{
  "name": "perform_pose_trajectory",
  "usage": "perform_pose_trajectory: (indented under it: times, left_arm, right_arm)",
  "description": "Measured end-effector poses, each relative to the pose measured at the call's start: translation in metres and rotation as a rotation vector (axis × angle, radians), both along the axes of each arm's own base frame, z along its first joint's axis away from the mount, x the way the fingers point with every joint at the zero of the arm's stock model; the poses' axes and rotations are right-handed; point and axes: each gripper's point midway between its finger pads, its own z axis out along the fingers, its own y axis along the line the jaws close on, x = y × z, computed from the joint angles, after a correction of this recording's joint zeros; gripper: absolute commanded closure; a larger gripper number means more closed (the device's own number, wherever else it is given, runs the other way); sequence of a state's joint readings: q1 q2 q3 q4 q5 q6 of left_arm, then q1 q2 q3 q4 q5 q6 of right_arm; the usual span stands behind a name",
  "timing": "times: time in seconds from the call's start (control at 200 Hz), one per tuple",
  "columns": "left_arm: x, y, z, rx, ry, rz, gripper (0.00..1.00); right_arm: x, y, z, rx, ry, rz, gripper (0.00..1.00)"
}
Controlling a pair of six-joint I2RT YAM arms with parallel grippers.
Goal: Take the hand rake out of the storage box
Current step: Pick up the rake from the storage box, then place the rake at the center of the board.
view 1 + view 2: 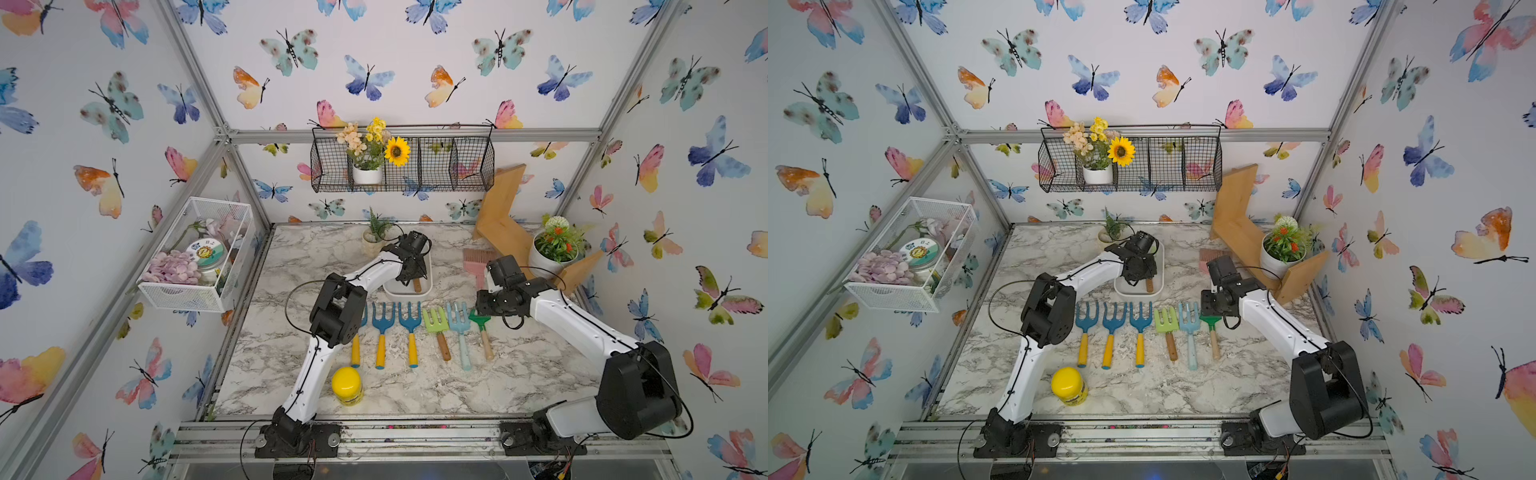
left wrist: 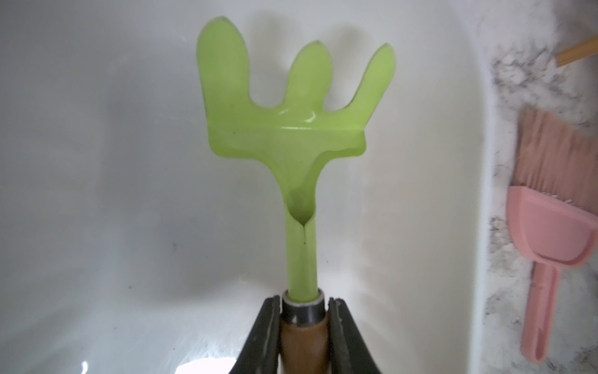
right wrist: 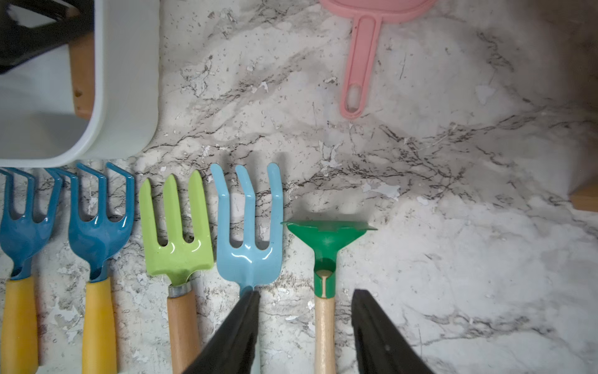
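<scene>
The storage box [image 1: 405,296] [image 1: 1138,293] is a shallow white tub at the middle back of the marble table. Inside it lies the hand rake [image 2: 291,129], light green with three blunt tines, a metal collar and a brown wooden handle [image 1: 417,285] [image 3: 82,74]. My left gripper [image 2: 303,301] [image 1: 409,272] reaches down into the box, its jaws pressed on both sides of the handle just below the collar. My right gripper [image 3: 305,293] [image 1: 483,306] hovers open over the table, straddling the pale handle of a dark green rake [image 3: 326,239] without touching it.
Several rakes and forks [image 1: 409,328] lie in a row in front of the box. A yellow jar [image 1: 347,385] stands near the front edge. A pink brush and dustpan [image 2: 550,233], a wooden stand [image 1: 505,224] and a potted plant [image 1: 555,249] sit at the back right.
</scene>
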State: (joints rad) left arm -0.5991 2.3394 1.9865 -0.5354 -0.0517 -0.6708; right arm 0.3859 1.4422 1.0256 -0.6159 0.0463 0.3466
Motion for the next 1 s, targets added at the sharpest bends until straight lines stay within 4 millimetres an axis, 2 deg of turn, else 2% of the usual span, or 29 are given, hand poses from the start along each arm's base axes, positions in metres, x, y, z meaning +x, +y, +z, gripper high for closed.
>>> perform_pose_trajectory:
  times: [0.175,0.19,0.22,0.305,0.355,0.421,0.456,0.511,0.531,0.596,0.666,0.726,0.816,0.886,1.001]
  left_arm:
    - [-0.001,0.011,0.074,-0.054,-0.106,-0.015,0.83]
    - [-0.001,0.011,0.075,-0.055,-0.108,-0.017,0.83]
    - [-0.003,0.015,0.092,-0.066,-0.133,-0.022,0.83]
    - [-0.009,0.025,0.119,-0.066,-0.174,-0.040,0.83]
    - [-0.019,0.037,0.136,-0.056,-0.198,-0.054,0.83]
    - [-0.035,0.056,0.146,-0.040,-0.205,-0.079,0.84]
    - [-0.047,0.074,0.149,-0.026,-0.200,-0.087,0.84]
    - [-0.061,0.096,0.146,-0.010,-0.186,-0.099,0.84]
    - [-0.069,0.114,0.144,-0.003,-0.177,-0.093,0.84]
    - [-0.086,0.154,0.132,0.016,-0.145,-0.075,0.84]
    - [-0.108,0.200,0.108,0.051,-0.089,-0.034,0.84]
    - [-0.127,0.227,0.086,0.085,-0.038,-0.010,0.84]
    - [-0.159,0.242,0.054,0.135,0.062,-0.029,0.85]
    - [-0.177,0.249,0.034,0.153,0.122,-0.033,0.85]
    - [-0.198,0.259,0.017,0.165,0.182,-0.017,0.85]
  right_arm:
    - [0.000,0.001,0.000,0.005,-0.001,0.002,0.47]
    - [0.000,0.001,0.000,0.005,-0.001,0.002,0.47]
    - [0.000,0.001,0.000,0.007,0.000,0.003,0.47]
    - [0.000,0.002,0.000,0.010,0.001,0.005,0.47]
    - [0.000,0.003,-0.001,0.012,0.003,0.006,0.47]
    - [0.001,0.004,-0.004,0.015,0.010,0.009,0.47]
    - [0.001,0.005,-0.006,0.015,0.016,0.010,0.47]
    - [0.001,0.006,-0.010,0.017,0.026,0.013,0.47]
    - [0.002,0.006,-0.011,0.017,0.028,0.014,0.47]
    - [0.002,0.008,-0.015,0.021,0.039,0.018,0.47]
    - [0.002,0.010,-0.019,0.025,0.052,0.022,0.47]
    - [0.003,0.011,-0.022,0.028,0.060,0.024,0.47]
    - [0.006,0.014,-0.020,0.034,0.056,0.028,0.47]
    - [0.010,0.016,-0.016,0.042,0.044,0.033,0.47]
    - [0.017,0.020,-0.007,0.056,0.020,0.041,0.47]
